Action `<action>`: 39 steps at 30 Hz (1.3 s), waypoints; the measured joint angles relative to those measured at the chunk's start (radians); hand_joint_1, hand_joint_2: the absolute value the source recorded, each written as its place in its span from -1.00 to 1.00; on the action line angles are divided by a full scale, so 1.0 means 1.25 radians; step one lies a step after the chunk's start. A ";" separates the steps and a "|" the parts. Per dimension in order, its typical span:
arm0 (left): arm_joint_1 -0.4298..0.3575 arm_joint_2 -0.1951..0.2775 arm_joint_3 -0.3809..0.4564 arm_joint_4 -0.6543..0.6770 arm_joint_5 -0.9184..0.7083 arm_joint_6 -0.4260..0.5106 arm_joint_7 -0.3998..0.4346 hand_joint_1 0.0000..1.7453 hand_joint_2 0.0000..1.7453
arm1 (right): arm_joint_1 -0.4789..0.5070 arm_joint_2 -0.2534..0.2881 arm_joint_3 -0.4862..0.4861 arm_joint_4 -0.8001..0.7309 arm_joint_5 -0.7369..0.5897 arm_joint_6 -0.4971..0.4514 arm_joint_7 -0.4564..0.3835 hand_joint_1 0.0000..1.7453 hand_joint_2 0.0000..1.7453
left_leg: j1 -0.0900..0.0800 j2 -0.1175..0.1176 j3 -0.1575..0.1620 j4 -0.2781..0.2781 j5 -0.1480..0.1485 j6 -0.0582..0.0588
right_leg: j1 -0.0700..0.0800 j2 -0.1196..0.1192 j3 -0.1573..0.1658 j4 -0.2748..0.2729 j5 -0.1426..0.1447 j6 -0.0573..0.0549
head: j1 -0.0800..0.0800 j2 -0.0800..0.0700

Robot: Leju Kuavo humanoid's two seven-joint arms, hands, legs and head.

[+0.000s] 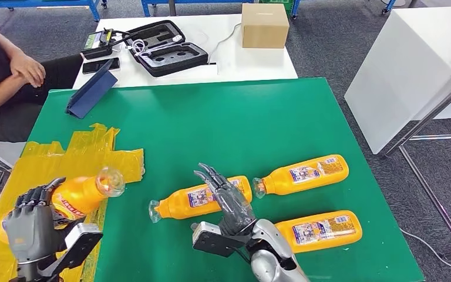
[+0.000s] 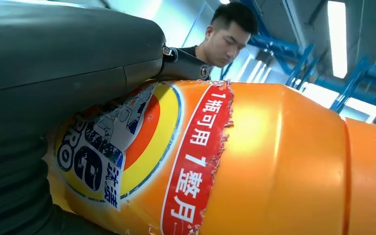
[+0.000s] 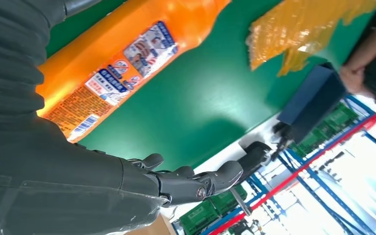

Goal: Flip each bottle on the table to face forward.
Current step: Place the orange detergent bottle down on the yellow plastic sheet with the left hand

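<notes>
- Currently the left hand (image 1: 32, 226) grips one orange bottle (image 1: 73, 200) around its body, lifted over the yellow tape patch (image 1: 88, 155) at the near left corner of the green table (image 1: 211, 117), its clear cap pointing toward the table's middle.
- Its wrist view shows the front label against the palm, so my guess is this bottle is mid-turn and needs setting down label up.
- Three more bottles lie on their sides on the green top: a middle bottle (image 1: 185, 202), a far right bottle (image 1: 305, 173) and a near right bottle (image 1: 323, 229), all showing their small-print back labels.
- Meanwhile the right hand (image 1: 229, 197) hovers over the middle bottle, fingers (image 1: 211, 175) straight, slightly spread, holding nothing; I cannot tell whether it touches.
- Next, I judge, that hand must close around the middle bottle and roll it over.
- A seated person's hands (image 1: 26, 67) rest folded beyond the far left corner, beside a blue tablet case (image 1: 91, 88).
</notes>
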 joint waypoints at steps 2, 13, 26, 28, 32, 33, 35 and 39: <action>-0.025 0.017 -0.008 0.051 -0.087 -0.016 0.061 1.00 1.00 | -0.014 -0.006 0.002 0.009 0.013 0.009 0.012 -1.00 1.00 | 0.000 -0.001 0.000 0.000 0.001 0.000 | 0.000 -0.001 0.000 0.000 0.000 0.000 | 0.000 0.000; -0.171 0.092 -0.077 0.404 -0.196 -0.095 0.156 1.00 1.00 | -0.122 -0.040 0.036 0.140 0.062 0.046 0.063 -1.00 1.00 | 0.000 -0.002 0.000 0.000 0.002 0.000 | 0.000 -0.002 0.001 0.001 0.000 0.000 | 0.000 0.000; -0.233 0.117 -0.106 0.512 -0.128 -0.118 0.117 -1.00 -1.00 | -0.179 -0.059 0.052 0.229 0.066 0.059 0.065 -1.00 1.00 | -0.001 -0.011 0.001 0.000 0.006 0.000 | 0.000 -0.012 0.004 0.001 0.000 0.000 | 0.000 0.000; -0.236 0.119 -0.107 0.518 -0.073 -0.156 0.083 -1.00 -1.00 | -0.190 -0.060 0.056 0.245 0.070 0.060 0.066 -1.00 1.00 | -0.001 -0.011 0.001 0.000 0.007 0.000 | 0.000 -0.012 0.005 0.002 0.001 0.000 | 0.000 0.000; -0.230 0.125 -0.108 0.515 0.080 -0.247 -0.014 -1.00 -1.00 | -0.224 -0.061 0.064 0.295 0.077 0.069 0.068 -1.00 1.00 | -0.001 -0.011 0.001 0.000 0.007 0.000 | -0.001 -0.012 0.005 0.002 0.001 0.000 | 0.000 0.000; -0.225 0.128 -0.108 0.509 0.125 -0.275 -0.038 -1.00 -1.00 | -0.232 -0.061 0.067 0.309 0.077 0.072 0.068 -1.00 1.00 | -0.001 -0.011 0.001 0.000 0.007 0.000 | -0.001 -0.012 0.005 0.002 0.001 0.000 | 0.000 0.000; -0.209 0.137 -0.108 0.485 0.220 -0.346 -0.082 -1.00 -1.00 | -0.249 -0.061 0.076 0.341 0.078 0.075 0.066 -1.00 1.00 | -0.001 -0.011 0.001 0.000 0.007 0.000 | 0.000 -0.012 0.005 0.002 0.001 0.000 | 0.000 0.000; -0.152 0.161 -0.106 0.414 0.438 -0.522 -0.158 -1.00 -1.00 | -0.291 -0.061 0.100 0.415 0.080 0.084 0.057 -1.00 1.00 | -0.001 -0.010 0.001 0.000 0.007 0.000 | 0.000 -0.012 0.004 0.002 0.001 0.000 | 0.000 0.000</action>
